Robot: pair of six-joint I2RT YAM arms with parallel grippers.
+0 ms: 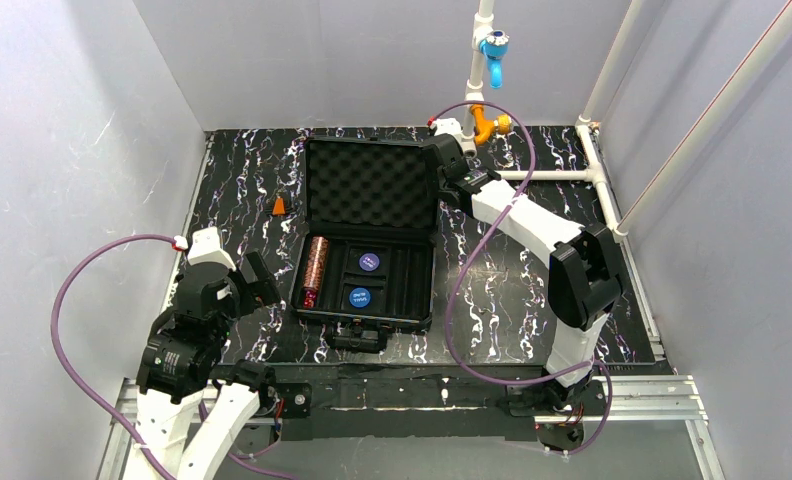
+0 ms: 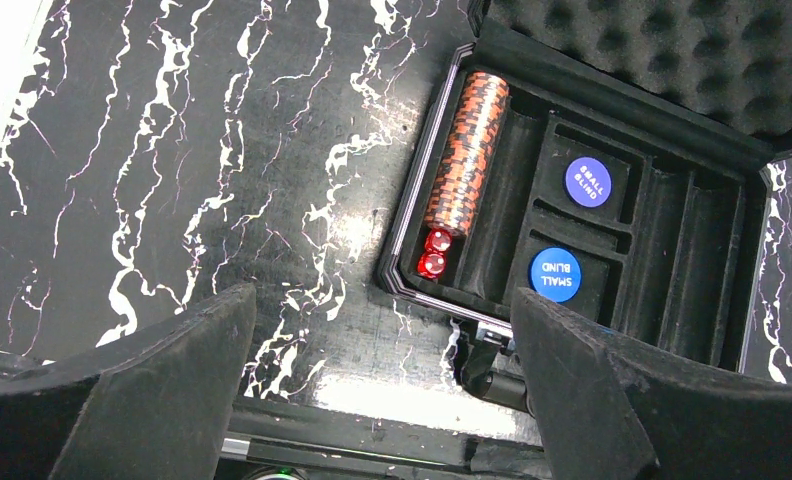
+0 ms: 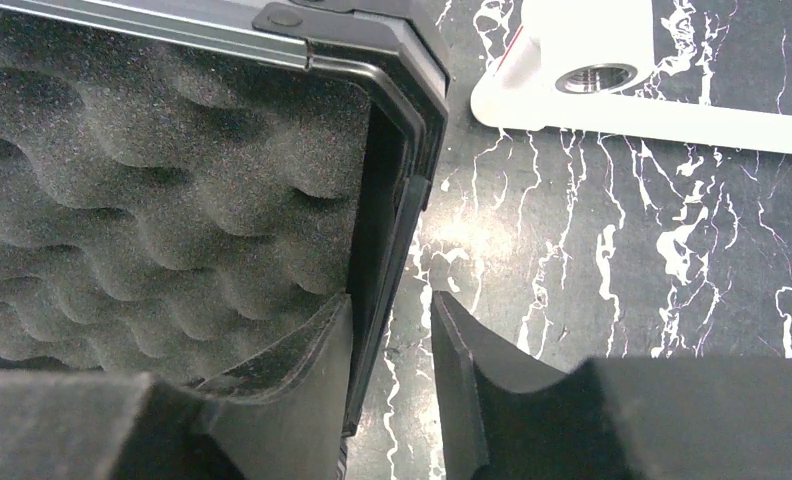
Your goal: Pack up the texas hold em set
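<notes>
The black case of the texas hold em set lies open mid-table, its tray (image 1: pixel 427 290) toward me and its foam-lined lid (image 1: pixel 372 185) raised behind. One copper-brown chip stack (image 1: pixel 316 262) (image 2: pixel 469 150) fills the leftmost slot, with two red dice (image 2: pixel 434 252) at its near end. Two blue discs (image 1: pixel 370 262) (image 1: pixel 360 297) sit in the middle pockets. My right gripper (image 1: pixel 442 150) (image 3: pixel 392 310) straddles the lid's right edge (image 3: pixel 412 150), one finger on the foam, the other outside with a gap showing. My left gripper (image 1: pixel 237 290) (image 2: pixel 382 310) hangs wide open and holds nothing, left of the case's front corner.
A small orange cone (image 1: pixel 279 206) stands on the table left of the lid. White pipes (image 1: pixel 562 175) (image 3: pixel 612 90) with an orange fitting (image 1: pixel 487 125) and a blue valve (image 1: pixel 493 45) run behind and right of the case. The case handle (image 1: pixel 360 338) juts toward the near edge.
</notes>
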